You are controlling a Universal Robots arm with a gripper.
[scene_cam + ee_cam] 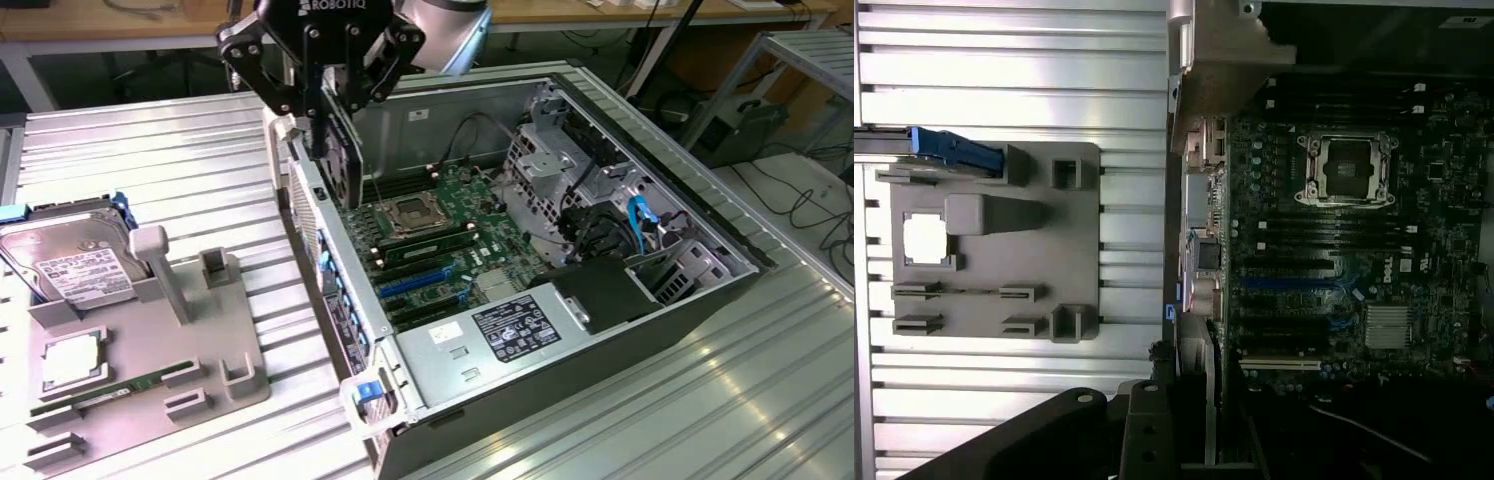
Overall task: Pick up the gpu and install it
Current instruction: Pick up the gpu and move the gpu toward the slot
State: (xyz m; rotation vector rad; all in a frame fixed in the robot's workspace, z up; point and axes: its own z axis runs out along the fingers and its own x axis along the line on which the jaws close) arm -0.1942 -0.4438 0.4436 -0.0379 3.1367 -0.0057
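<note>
A robot arm's black pincer (330, 100) hung over an open computer case (694, 215) that lay on its side on a ribbed metal bench (160, 150). The pincer was clenched on the gpu (347, 165), gripping the top edge of the thin dark card. The card hung upright and edge-on, by the case's rear wall on the exterior view's left. How its lower edge stood to the green motherboard (447, 245) (whether card and board touched, or how much space lay between them) could not be told. The blue expansion slots (424, 282) lay further along the board, nearer the camera, with a labelled power supply (514, 330) beyond them. To the exterior view's left of the case, a grey fixture plate (220, 350) rested on the bench. A boxy silver hard drive (74, 265) with a white label leaned at the plate's far corner, and a slim green memory stick (114, 392) lay along its near side. From the wrist view, the plate and the motherboard sat side by side below the pincer.
</note>
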